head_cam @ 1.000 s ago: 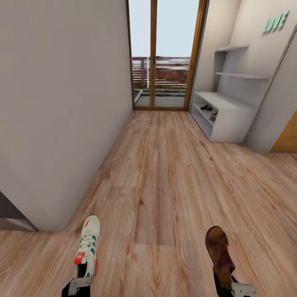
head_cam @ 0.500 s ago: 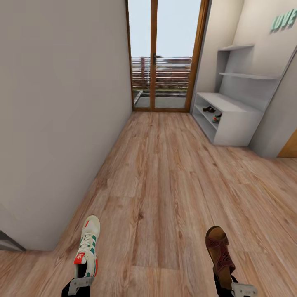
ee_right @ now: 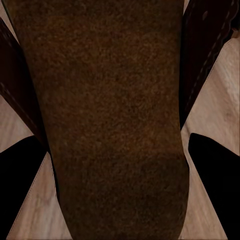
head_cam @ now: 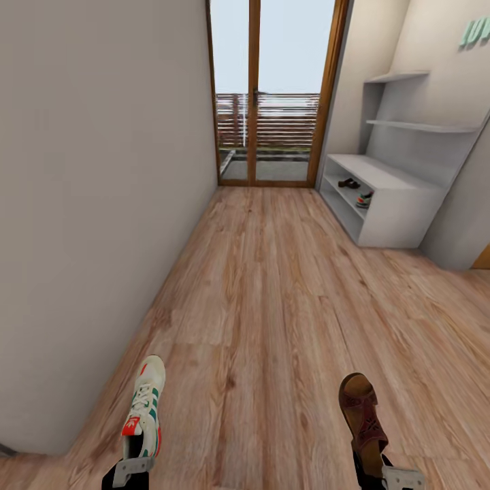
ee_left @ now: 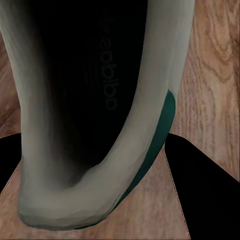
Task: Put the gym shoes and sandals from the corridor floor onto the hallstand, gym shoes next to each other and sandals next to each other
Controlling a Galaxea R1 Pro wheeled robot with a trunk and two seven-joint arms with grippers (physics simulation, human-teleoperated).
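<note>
So the robot's in the corridor with a shoe in each arm. The left pincer is pinching a gym shoe by the heel end, toe pointing ahead down the hall, held up above the corridor floor. In the left wrist view you're looking straight into the dark opening of the gym shoe, cream collar and a bit of green stripe on the side, with the black fingers on either side of it.

The right pincer is clamped on a sandal, dark brown, also toe forward. The right wrist view is mostly the sandal's brown insole, straps off to the sides.

Further along on the right wall is the hallstand, a pale grey low bench with stepped wall shelves above. On the open shelf under the bench top there's already the other sandal deeper in and the other gym shoe nearer this end, well apart from each other. Glass door with a wood frame at the far end, plain grey wall on the left.
</note>
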